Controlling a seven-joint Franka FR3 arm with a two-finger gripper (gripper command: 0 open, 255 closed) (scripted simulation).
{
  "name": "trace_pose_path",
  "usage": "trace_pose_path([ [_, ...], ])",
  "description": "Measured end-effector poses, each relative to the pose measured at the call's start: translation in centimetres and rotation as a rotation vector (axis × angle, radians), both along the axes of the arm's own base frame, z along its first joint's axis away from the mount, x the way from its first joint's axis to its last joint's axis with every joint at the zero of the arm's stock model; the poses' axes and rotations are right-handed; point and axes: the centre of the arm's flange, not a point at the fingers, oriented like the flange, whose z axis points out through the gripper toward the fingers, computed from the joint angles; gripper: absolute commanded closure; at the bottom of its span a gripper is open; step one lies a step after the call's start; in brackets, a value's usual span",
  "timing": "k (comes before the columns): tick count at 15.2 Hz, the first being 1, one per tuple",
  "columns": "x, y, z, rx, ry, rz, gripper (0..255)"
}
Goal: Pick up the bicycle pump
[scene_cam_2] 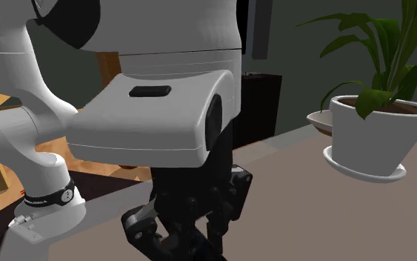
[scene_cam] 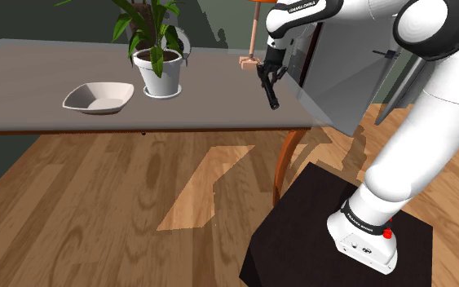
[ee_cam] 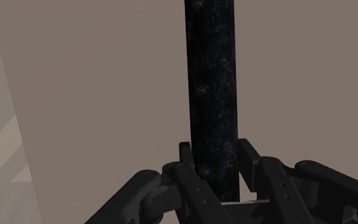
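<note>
The bicycle pump (ee_cam: 213,95) is a slim black tube with a rough dark surface. My black gripper (ee_cam: 215,188) is shut on it, the fingers clasping its near end while the rest runs straight out from the hand. In the shoulder view the gripper (scene_cam: 267,77) hangs over the grey table (scene_cam: 48,73) near its right edge, and the pump (scene_cam: 272,95) slants down from it towards the tabletop. In the second exterior view the gripper (scene_cam_2: 188,222) sits low under the white wrist, with the pump hidden.
A white potted plant (scene_cam: 162,72) on a saucer and a shallow white bowl (scene_cam: 99,97) stand further left on the table. The pot (scene_cam_2: 377,130) is to the second exterior view's right. Below the table's right end are a curved brown table leg (scene_cam: 284,163) and the black stand (scene_cam: 317,236).
</note>
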Motion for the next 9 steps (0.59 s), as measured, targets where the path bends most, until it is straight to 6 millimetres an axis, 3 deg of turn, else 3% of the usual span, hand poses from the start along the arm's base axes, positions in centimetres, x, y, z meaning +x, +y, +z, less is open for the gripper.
trace_pose_path([
  [9, 0.1, 0.0, 4.6, 0.000, 0.000, 0.000, 255],
])
